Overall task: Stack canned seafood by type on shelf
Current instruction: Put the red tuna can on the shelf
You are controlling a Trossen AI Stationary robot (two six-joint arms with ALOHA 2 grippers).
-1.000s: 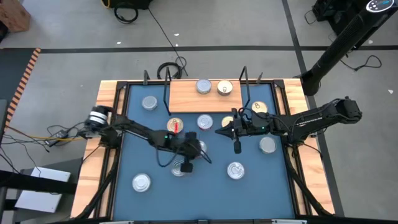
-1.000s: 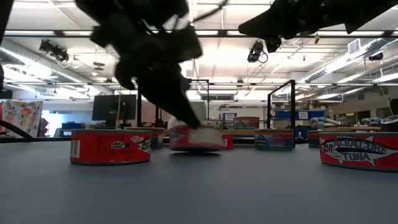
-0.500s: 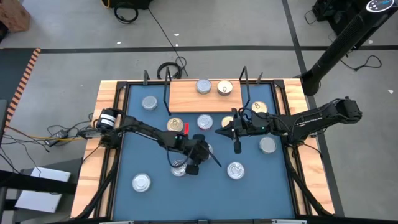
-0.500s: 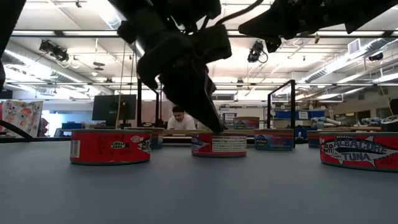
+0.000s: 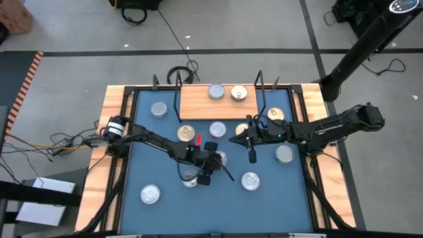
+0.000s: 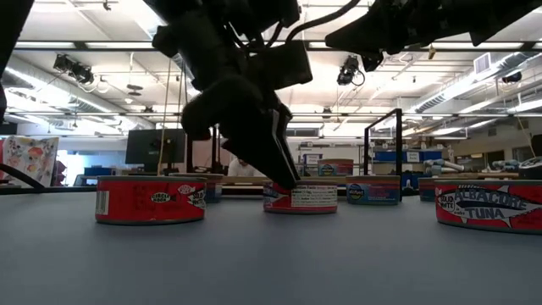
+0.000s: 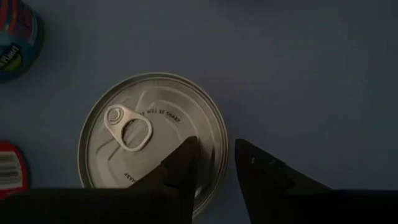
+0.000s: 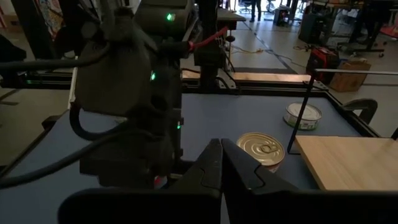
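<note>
The left gripper (image 7: 211,168) hangs low over a silver-topped tin (image 7: 146,134) on the blue table (image 7: 311,74), its fingers slightly parted — one over the lid near the rim, the other just outside it, gripping nothing yet. To do this well, I judge the fingers should straddle the rim squarely, clear of the pull tab, and close firmly before lifting — a flat tin slips easily. The shelf (image 5: 198,104) lies toward the far edge, already carrying two tins (image 5: 216,92). The right gripper (image 8: 221,163), fingers pressed together and empty, waits above mid-table.
</note>
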